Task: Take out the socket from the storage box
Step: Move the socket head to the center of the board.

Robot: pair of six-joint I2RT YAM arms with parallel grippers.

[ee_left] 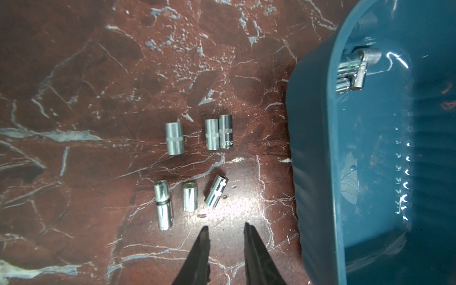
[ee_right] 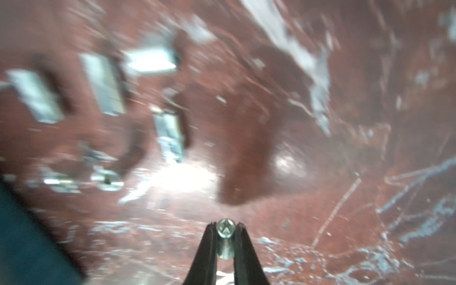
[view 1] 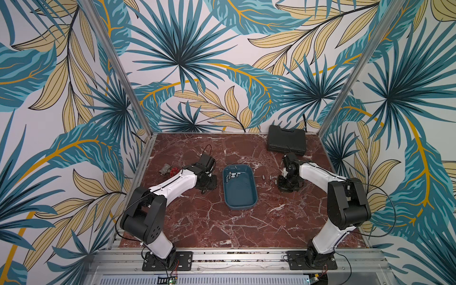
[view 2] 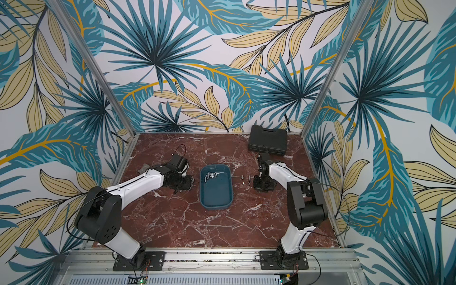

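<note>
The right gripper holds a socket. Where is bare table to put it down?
Free: the wide marble table between the storage box and the front rail; also the strip behind the box, beside the black case. Crowded: both long sides of the box, with loose sockets, the left gripper and the right gripper.

Both top views look down from high above the front edge toward the leaf-patterned back wall (view 1: 222,61), far enough to hold the whole red-brown marble bench (view 1: 197,222). The left wrist camera faces down, close, beside the shallow teal-blue plastic storage box (ee_left: 318,148). The right wrist camera sits nearer, blurred. All views share bench and box.
</note>
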